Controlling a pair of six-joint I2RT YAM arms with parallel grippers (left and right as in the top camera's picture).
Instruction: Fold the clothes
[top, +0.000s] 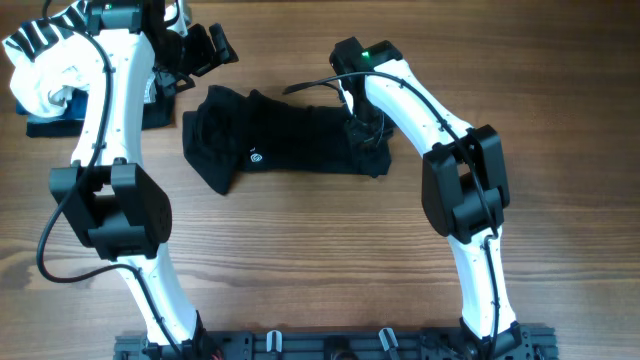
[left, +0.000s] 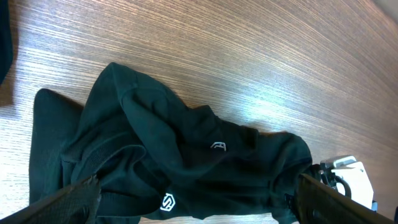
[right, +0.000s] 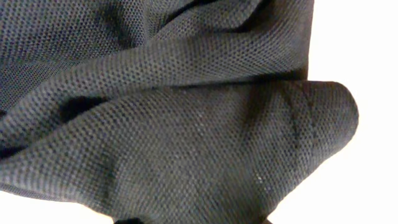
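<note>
The wooden desk (top: 320, 270) stretches out from the arm bases. At its middle the black garment (top: 270, 140) lies bunched and not yet folded. The right gripper (top: 365, 128) is down on the garment's right end, probably to catch an edge. Mesh fills its camera, so I cannot tell whether it grips. Farther back, near the garment's left end, the left gripper (top: 205, 58) hangs spread wide and empty. Beside it sits a pile of clothes (top: 50, 85), likely already done.

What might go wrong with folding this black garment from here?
The black garment lies bunched with layers overlapping, so the right claw, pressed into one end, may pinch several layers and drag the whole heap instead of spreading it. The left claw hangs open near the clothes pile; a sweep there might knock it.
</note>
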